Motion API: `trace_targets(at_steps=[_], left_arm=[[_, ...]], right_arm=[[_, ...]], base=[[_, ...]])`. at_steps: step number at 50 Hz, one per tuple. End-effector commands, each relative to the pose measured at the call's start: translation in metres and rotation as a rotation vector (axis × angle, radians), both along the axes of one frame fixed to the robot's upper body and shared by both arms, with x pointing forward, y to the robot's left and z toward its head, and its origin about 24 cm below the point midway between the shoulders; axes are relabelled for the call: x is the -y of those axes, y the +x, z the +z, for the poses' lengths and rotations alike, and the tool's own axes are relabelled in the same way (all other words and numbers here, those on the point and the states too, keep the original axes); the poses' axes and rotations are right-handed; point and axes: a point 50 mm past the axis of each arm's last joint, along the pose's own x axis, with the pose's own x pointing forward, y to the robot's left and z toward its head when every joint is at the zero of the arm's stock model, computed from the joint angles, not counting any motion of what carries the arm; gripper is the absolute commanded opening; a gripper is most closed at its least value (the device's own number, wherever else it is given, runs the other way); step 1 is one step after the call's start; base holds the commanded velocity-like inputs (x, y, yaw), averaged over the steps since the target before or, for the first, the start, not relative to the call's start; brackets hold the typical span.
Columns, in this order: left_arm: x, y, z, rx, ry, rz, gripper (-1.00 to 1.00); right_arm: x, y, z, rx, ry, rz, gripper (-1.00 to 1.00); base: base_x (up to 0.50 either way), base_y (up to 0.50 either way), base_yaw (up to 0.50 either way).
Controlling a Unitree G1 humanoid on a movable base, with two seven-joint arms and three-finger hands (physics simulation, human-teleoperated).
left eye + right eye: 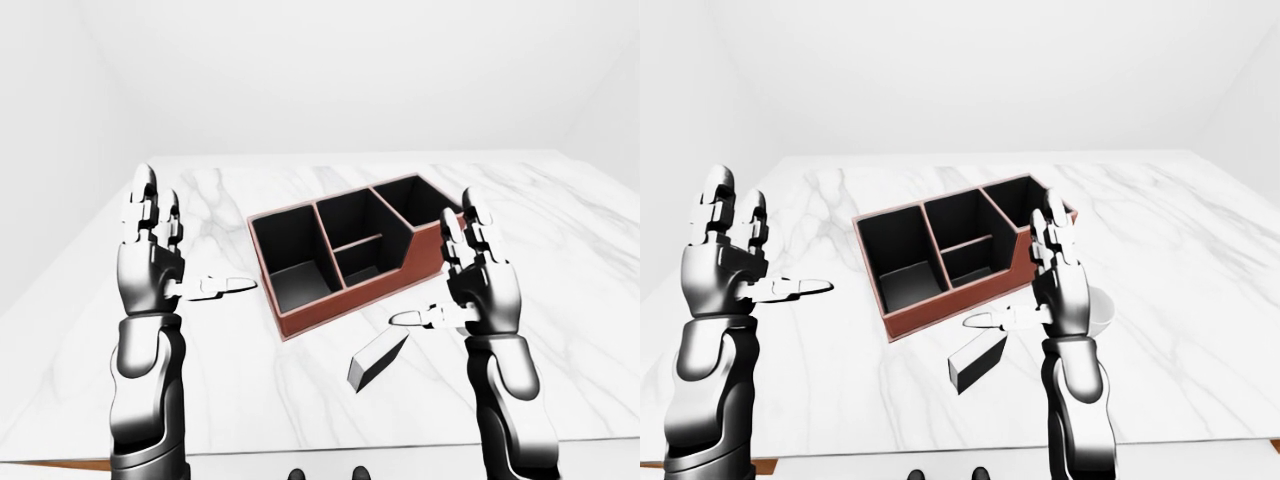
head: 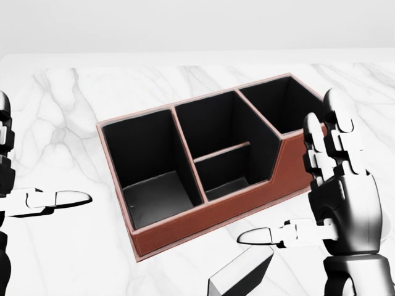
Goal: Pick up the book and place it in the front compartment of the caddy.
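The caddy (image 1: 330,305) is red-brown with black insides and stands askew on the white marble table, mid view. It has a large left compartment, a middle one split by a low divider, and a right one; all look empty. The book (image 1: 377,360), a small dark block with a pale edge, lies on the table just below the caddy's near wall; it also shows in the head view (image 2: 237,277). My right hand (image 1: 440,275) is open and raised, its thumb just above the book, not touching it. My left hand (image 1: 190,245) is open and raised left of the caddy.
A white bowl (image 1: 1100,310) shows partly behind my right hand in the right-eye view. The marble table (image 1: 560,260) stretches wide on both sides of the caddy. Its near edge runs along the bottom of the eye views.
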Motion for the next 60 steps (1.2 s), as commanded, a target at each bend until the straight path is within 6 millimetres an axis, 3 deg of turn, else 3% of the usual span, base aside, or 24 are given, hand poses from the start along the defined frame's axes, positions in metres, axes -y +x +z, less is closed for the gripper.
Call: trace_targets(at_steps=[1, 18, 33, 34, 35, 36, 60], left_arm=[[0.001, 0.000, 0.000, -0.001, 0.002, -0.005, 1.00], [0.001, -0.001, 0.000, 0.001, 0.004, -0.004, 1.00], [0.000, 0.001, -0.002, -0.009, 0.004, -0.004, 1.00], [0.000, 0.001, -0.002, -0.008, 0.004, -0.003, 1.00], [-0.002, 0.001, 0.000, -0.002, 0.006, 0.001, 1.00], [-0.002, 0.001, 0.001, -0.001, 0.006, 0.001, 1.00], [-0.001, 0.001, -0.001, -0.007, 0.010, 0.000, 1.00]], right_arm=[[0.000, -0.002, 0.001, 0.007, 0.002, 0.008, 1.00], [-0.003, 0.001, -0.003, -0.015, -0.011, 0.003, 1.00], [-0.006, -0.005, 0.010, 0.045, -0.096, -0.007, 1.00], [-0.006, -0.005, 0.012, 0.052, -0.104, -0.010, 1.00], [-0.009, -0.032, 0.075, 0.363, -0.403, -0.007, 1.00], [-0.011, -0.034, 0.080, 0.385, -0.445, -0.010, 1.00], [-0.018, -0.045, 0.092, 0.430, -0.660, -0.051, 1.00]], base=[[0.50, -0.05, 0.00], [0.49, -0.04, 0.00], [0.00, 0.00, 0.00], [0.00, 0.00, 0.00], [0.00, 0.00, 0.00], [0.00, 0.00, 0.00], [0.00, 0.00, 0.00]])
